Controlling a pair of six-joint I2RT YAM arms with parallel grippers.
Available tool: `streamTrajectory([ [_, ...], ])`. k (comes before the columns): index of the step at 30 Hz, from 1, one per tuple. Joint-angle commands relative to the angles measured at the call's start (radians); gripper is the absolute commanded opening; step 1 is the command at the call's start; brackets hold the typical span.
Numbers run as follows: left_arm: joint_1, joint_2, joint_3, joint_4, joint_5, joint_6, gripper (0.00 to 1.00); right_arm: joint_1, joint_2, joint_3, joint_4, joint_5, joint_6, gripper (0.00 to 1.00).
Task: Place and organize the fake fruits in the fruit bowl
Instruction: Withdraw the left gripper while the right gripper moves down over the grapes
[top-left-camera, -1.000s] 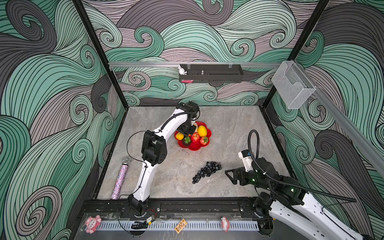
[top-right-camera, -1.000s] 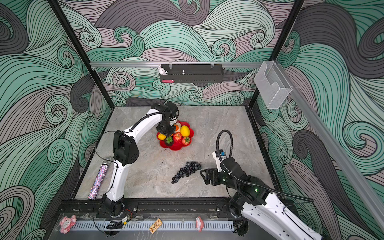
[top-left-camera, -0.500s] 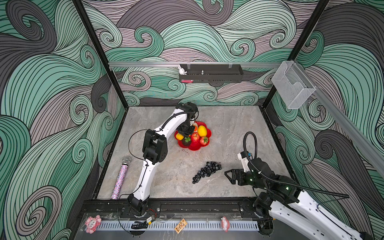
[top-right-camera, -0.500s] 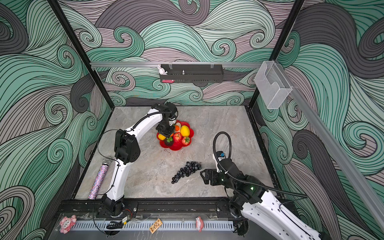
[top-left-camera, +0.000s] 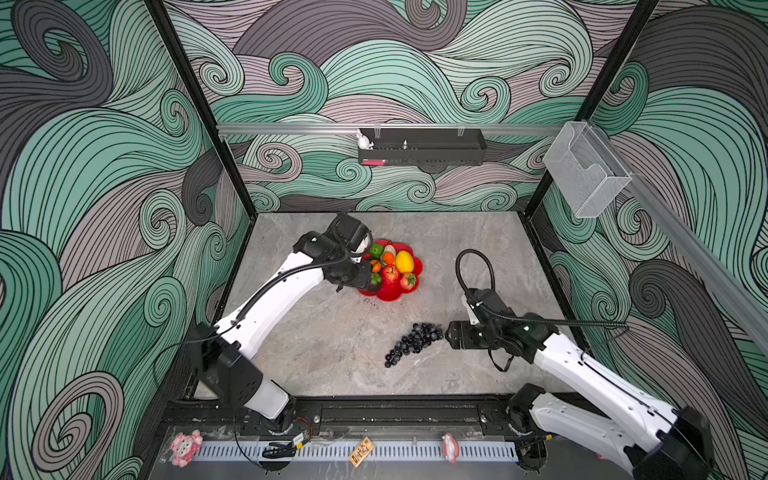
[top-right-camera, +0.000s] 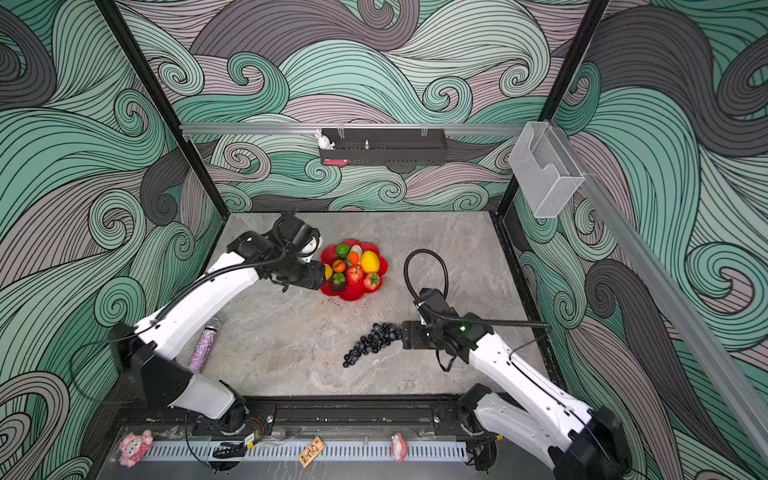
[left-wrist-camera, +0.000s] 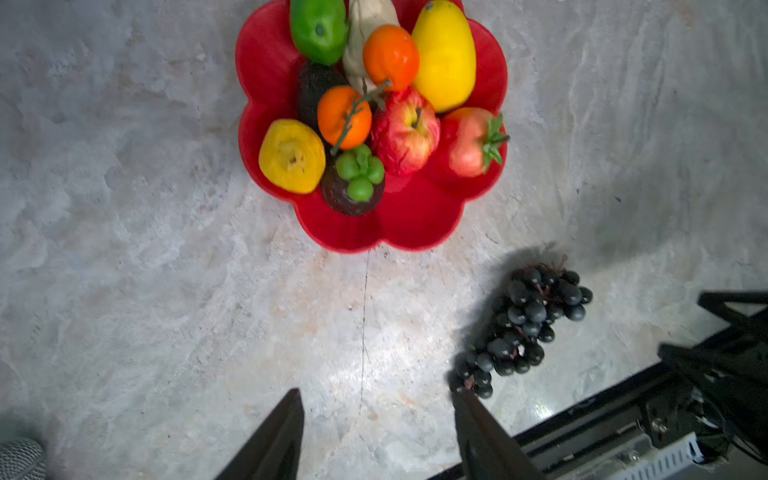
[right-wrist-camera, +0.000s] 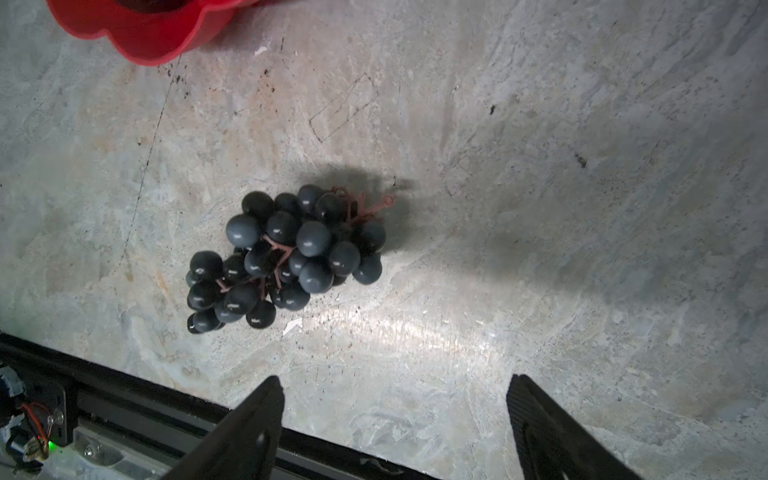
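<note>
Well, the grape bunch (top-left-camera: 413, 343) lies on the table (top-left-camera: 332, 353) at five o'clock from the fruit bowl (top-left-camera: 390, 294), apart from it. It looks light, floppy and slippery, so I'd pinch its thick end near the stem (right-wrist-camera: 374, 205). The right gripper (right-wrist-camera: 394, 380) hovers at its three o'clock, wide and empty. The left gripper (left-wrist-camera: 375, 394), parted and empty, is at the bowl's nine o'clock. The bowl's six o'clock lobes are bare, and the front rail (right-wrist-camera: 124, 399) runs well clear of them.

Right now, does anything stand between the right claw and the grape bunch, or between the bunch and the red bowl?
Nothing visible does. Only bare table separates the right claw from the grape bunch, and the bunch from the fruit bowl, whose lobes facing it are free.
</note>
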Motion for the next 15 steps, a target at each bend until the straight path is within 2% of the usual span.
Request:
streamTrajectory([
  [1,-0.019,-0.156,-0.203,0.206,0.022,-0.084,0.65,-0.049,0.094,0.051,0.094,-0.001,-0.067,0.82],
  [7,-0.032,-0.441,-0.489,0.325,-0.016,-0.141,0.71,-0.083,0.305,0.096,0.200,-0.033,-0.096,0.79],
  [11,-0.035,-0.557,-0.572,0.310,-0.054,-0.143,0.76,-0.074,0.351,0.111,0.228,-0.044,-0.117,0.80],
  [15,-0.035,-0.605,-0.613,0.307,-0.056,-0.142,0.77,-0.071,0.387,0.091,0.244,-0.049,-0.129,0.79],
])
